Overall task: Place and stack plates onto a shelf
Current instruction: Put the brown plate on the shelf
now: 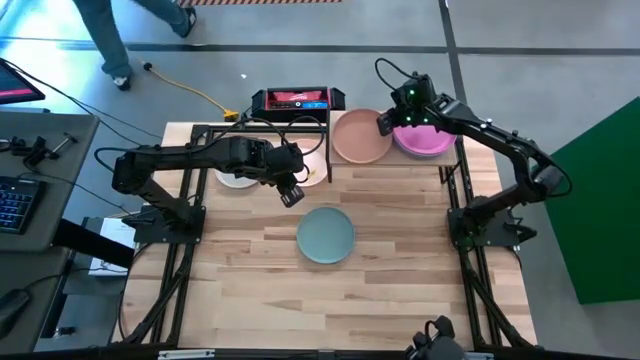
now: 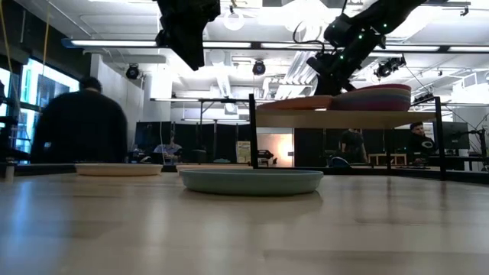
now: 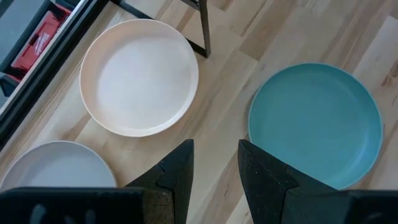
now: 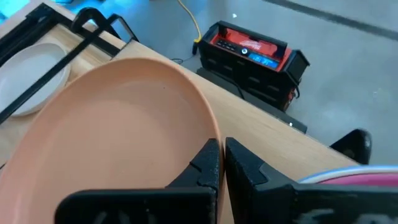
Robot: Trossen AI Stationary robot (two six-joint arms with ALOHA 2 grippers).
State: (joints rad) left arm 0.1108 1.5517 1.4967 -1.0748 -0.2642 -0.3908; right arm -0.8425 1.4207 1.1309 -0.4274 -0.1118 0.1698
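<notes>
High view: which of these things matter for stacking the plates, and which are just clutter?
For the job:
- shelf
- tan plate, right gripper shut on its rim
- magenta-topped stack on the shelf
- teal plate, cream plate, grey-white plate on the table
- left gripper, open, above the table

Lying about:
- red and black box on the floor
- yellow cable
- keyboard

Two dark jointed arms with looping black cables, the right arm (image 1: 480,130) showing green lights
</notes>
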